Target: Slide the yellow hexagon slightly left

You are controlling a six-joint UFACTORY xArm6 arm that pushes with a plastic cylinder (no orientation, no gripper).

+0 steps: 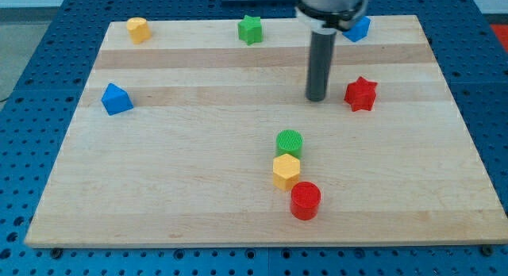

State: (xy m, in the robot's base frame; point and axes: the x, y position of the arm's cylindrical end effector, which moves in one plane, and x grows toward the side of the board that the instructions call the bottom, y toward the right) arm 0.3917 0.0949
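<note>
Blocks sit loose on the wooden counter (198, 189), over a blue pegboard (32, 86). The yellow hexagon (286, 170) touches a green cylinder (290, 142) above and a red cylinder (305, 200) below. No fingers show; my tip (317, 98) rests beside a red star (360, 93).

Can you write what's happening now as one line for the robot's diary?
my tip: left of red star | yellow hexagon: between green cylinder and red cylinder, untouched

We see a pale wooden board (198, 149), smooth and banded with grain, on a blue perforated metal-looking table (48, 62); the yellow hexagon (286, 170) and ribbed green cylinder (290, 142) look matt plastic; our dark rod (319, 62) has a dull sheen.
</note>
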